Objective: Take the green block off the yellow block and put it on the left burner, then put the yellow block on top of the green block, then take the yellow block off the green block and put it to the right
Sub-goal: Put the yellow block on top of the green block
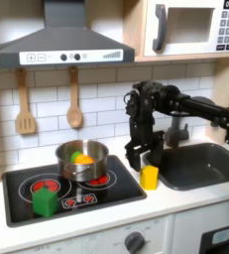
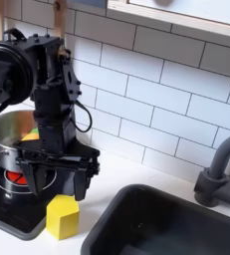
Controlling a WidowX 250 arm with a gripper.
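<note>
The green block (image 1: 45, 201) sits at the front of the left burner (image 1: 47, 185) on the black cooktop, at the first exterior view's left. At the cooktop's right edge, beside the sink, stands the yellow block (image 1: 150, 178) (image 2: 62, 216). My gripper (image 1: 146, 159) (image 2: 57, 179) hangs just above the yellow block, pointing down. It is open, its fingers spread wide, with nothing between them and clear of the block.
A steel pot (image 1: 81, 159) (image 2: 5, 134) holding orange-and-green toy food (image 1: 81, 157) stands at the back of the cooktop, left of the arm. The sink (image 1: 200, 164) (image 2: 166, 224) and faucet (image 1: 178, 129) (image 2: 218, 169) lie to the right. Wooden utensils (image 1: 25, 104) hang on the tiled wall.
</note>
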